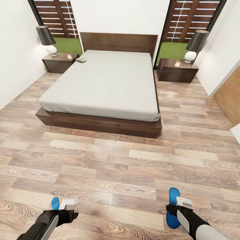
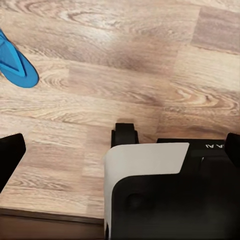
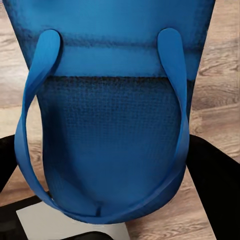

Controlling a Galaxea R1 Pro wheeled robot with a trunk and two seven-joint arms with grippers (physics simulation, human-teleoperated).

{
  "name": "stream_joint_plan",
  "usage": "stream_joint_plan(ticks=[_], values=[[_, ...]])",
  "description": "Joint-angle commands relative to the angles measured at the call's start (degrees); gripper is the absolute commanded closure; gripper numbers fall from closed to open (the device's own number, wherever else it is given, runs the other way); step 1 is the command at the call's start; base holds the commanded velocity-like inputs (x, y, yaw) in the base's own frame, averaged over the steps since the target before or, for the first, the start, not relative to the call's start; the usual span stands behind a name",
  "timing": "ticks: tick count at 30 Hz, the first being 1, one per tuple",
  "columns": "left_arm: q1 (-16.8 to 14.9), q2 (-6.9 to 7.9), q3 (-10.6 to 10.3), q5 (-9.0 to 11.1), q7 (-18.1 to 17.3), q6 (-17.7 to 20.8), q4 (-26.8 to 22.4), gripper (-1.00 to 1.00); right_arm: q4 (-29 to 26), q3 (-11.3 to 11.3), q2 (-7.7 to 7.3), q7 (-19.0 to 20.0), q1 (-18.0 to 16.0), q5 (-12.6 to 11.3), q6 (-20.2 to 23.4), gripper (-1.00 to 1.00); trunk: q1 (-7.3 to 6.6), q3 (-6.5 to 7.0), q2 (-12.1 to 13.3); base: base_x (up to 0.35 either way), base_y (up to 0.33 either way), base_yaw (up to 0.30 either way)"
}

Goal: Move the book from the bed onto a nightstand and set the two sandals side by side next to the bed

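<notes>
The book (image 1: 81, 60) lies at the far left corner of the bed (image 1: 103, 83), close to the left nightstand (image 1: 60, 62); a second nightstand (image 1: 176, 69) stands to the bed's right. My right gripper (image 1: 184, 201) (image 3: 107, 155) is shut on one blue sandal (image 1: 172, 208) (image 3: 110, 125), which is gripped across its width above the floor well short of the bed's foot. The other sandal (image 1: 55, 202) (image 2: 17, 67) lies flat on the floor beside my left gripper (image 1: 68, 202) (image 2: 123, 142), which is open, empty and not touching it.
Each nightstand carries a lamp (image 1: 46, 40) (image 1: 195, 45). Wood-plank floor (image 1: 120, 166) stretches between me and the bed. A brown door (image 1: 231, 96) is on the right wall. My own base (image 2: 165, 195) shows in the left wrist view.
</notes>
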Motion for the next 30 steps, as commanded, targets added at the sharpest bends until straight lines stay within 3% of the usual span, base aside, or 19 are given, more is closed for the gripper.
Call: stream_joint_plan(ticks=[1, 30], values=[[-0.02, 0.05, -0.12, 0.05, -0.01, 0.01, 0.24, -1.00, -0.14, -0.10, 0.01, -0.09, 0.10, -0.48, -0.36, 1.00, -0.22, 0.15, 0.39, 0.000, 0.000, 0.000], [-0.02, 0.06, -0.03, 0.05, -0.07, -0.47, 0.86, -1.00, -0.13, -0.07, -0.07, 0.14, 0.79, -0.47, -1.69, 1.00, -6.59, 5.35, 12.02, 0.000, 0.000, 0.000]])
